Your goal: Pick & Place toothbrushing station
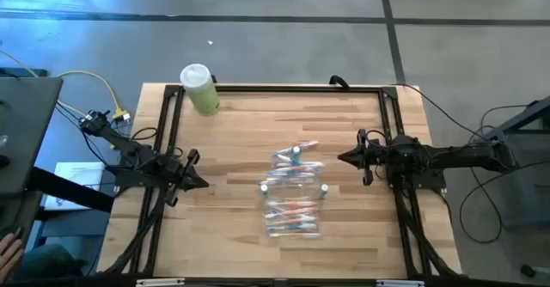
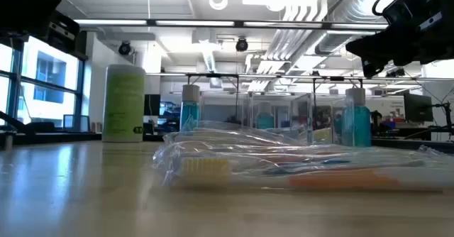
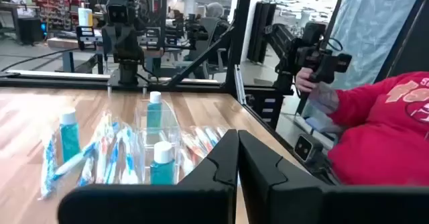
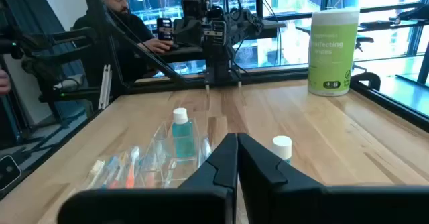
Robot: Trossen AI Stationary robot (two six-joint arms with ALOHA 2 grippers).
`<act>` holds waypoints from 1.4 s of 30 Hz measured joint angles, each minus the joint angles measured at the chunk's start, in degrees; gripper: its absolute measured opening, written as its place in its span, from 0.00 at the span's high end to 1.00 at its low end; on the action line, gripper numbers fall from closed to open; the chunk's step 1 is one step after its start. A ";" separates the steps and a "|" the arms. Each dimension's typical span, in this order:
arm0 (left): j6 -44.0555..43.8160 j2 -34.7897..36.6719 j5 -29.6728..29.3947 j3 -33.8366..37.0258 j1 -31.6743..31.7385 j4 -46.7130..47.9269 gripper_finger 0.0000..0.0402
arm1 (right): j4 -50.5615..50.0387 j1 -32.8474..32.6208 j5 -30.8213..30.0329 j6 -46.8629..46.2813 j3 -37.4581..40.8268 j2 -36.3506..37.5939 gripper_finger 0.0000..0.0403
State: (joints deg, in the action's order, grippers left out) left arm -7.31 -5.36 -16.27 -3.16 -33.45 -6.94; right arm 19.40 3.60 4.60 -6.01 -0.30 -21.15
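toothbrushing station (image 1: 294, 192) lies loose at table centre, slightly toward 5 o'clock: clear plastic holder pieces, packs of toothbrushes (image 2: 298, 172) with blue and orange marks, and small white-capped tubes (image 4: 180, 131) with teal contents, some upright, all jumbled close together. left gripper (image 1: 202, 183) is parked at 9 o'clock of the pile, well apart from it, fingers clenched together on nothing. right gripper (image 1: 344, 158) sits at 2 o'clock of the pile, near but not touching, likewise clenched and empty. green bottle (image 1: 200, 89) stands at the 11 o'clock corner of the table (image 1: 241, 132), away from everything. no pick begun. risks, as judgement: clear plastic is hard to see and slippery, so a pinch may slide off or grab a neighbouring pack; upright tubes could topple if brushed on approach; both jaws must be spread before descent or they will shove the pile instead.
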 joint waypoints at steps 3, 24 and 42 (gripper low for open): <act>-4.04 0.02 0.00 0.00 0.00 0.02 0.99 | 0.02 0.00 0.00 0.01 -0.01 -0.01 0.99; 9.16 -5.86 -11.08 0.00 0.00 0.18 0.99 | 1.89 -0.16 -0.21 0.23 -0.42 -0.01 0.99; 8.96 -19.64 -15.93 0.02 0.09 -9.15 0.98 | -7.10 -9.56 -18.17 0.86 -17.34 -15.34 0.80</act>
State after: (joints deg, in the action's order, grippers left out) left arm 1.65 -25.00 -32.20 -3.14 -33.36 -16.09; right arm 12.30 -5.97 -13.57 -5.15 -17.64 -36.49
